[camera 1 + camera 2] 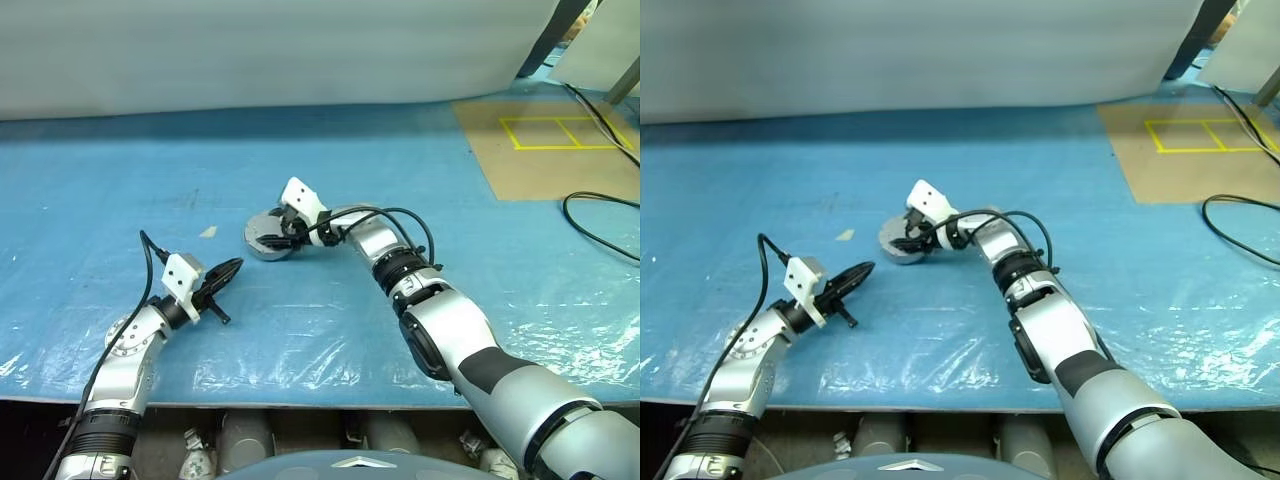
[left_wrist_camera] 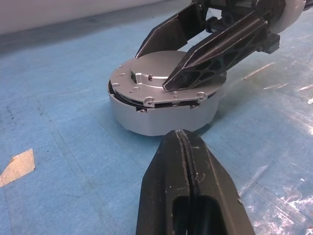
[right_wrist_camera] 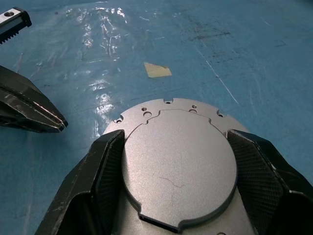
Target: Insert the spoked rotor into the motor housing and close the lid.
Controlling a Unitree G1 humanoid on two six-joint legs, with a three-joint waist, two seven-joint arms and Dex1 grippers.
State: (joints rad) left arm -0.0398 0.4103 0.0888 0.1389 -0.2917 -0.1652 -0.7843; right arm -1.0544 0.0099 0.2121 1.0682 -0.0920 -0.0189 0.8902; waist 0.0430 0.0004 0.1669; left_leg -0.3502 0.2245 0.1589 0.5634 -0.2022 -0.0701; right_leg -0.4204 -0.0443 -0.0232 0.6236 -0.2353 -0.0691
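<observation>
left tool (image 1: 232,267) hovers nearest over the blue counter (image 1: 120,200), fingers pressed together, empty. beyond it the right tool (image 3: 178,161) clamps the lid (image 2: 156,81), slightly tilted atop the motor housing (image 2: 161,117) mid-counter.

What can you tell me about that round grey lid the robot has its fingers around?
The lid is a smooth, light grey metal-looking disc with a raised round panel and small holes near its rim. It lies on the silver-grey motor housing, slightly tilted, with a dark gap showing under one edge, so not fully seated. The right gripper straddles it, a black finger at each side. The housing rests on the blue plastic-covered table.
</observation>
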